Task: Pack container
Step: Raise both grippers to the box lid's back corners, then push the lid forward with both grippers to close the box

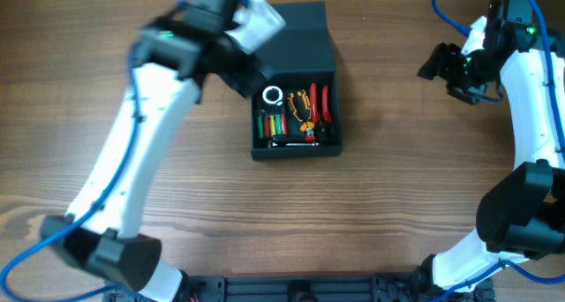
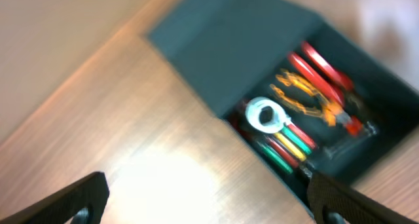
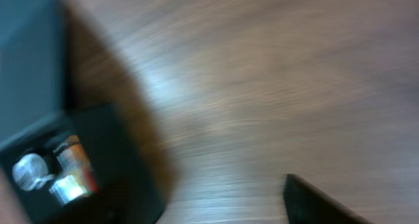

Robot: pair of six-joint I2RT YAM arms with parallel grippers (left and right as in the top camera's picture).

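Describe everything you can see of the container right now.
The container is a matte dark teal-black rectangular box, flat on the wooden table. Its hinged lid is open, swung to the far side. Inside lie red-handled pliers, an orange tool, green, yellow and red handled tools and a white ring. The left gripper hovers open, not touching it.

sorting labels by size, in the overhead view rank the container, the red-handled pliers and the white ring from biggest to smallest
1. container, by far the largest
2. red-handled pliers
3. white ring, smallest

The pliers and the ring both lie inside the container, at a similar depth from the camera, so the order is safe.
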